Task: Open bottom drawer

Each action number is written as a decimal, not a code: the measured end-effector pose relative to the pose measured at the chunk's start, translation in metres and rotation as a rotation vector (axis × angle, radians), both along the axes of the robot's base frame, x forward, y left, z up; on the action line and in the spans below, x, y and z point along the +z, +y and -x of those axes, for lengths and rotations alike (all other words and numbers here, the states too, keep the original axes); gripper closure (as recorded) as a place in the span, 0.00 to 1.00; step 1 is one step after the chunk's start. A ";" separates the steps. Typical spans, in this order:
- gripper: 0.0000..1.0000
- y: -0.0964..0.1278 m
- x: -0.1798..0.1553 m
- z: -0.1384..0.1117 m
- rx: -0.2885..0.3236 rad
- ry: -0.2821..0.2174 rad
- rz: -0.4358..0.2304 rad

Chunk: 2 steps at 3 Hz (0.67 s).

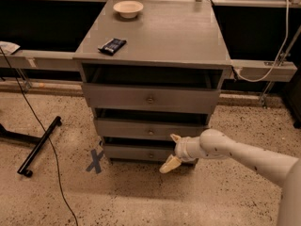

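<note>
The grey cabinet (155, 36) has three drawer fronts stacked below its top. The bottom drawer (136, 152) is the narrowest front, near the floor, with a small round knob (151, 156) at its centre. My gripper (171, 151) comes in from the right on a white arm (235, 152). It sits just right of the knob, in front of the drawer's right half. Its two cream fingers (169, 164) are spread apart, one above and one below knob height. It holds nothing.
A white bowl (128, 8) and a dark packet (112, 44) lie on the cabinet top. The top drawer (150, 98) and middle drawer (149, 129) stand slightly out. A black stand leg (40, 146), a cable (47, 145) and a blue floor cross (95, 161) lie to the left.
</note>
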State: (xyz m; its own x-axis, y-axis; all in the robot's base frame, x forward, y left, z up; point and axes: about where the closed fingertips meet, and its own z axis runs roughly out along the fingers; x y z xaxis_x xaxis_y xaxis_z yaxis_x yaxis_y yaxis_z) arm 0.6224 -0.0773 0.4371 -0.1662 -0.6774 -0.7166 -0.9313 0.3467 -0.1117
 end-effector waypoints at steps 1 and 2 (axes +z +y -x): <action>0.00 -0.009 -0.022 -0.008 0.016 -0.057 0.211; 0.00 -0.050 -0.052 -0.022 -0.019 -0.075 0.376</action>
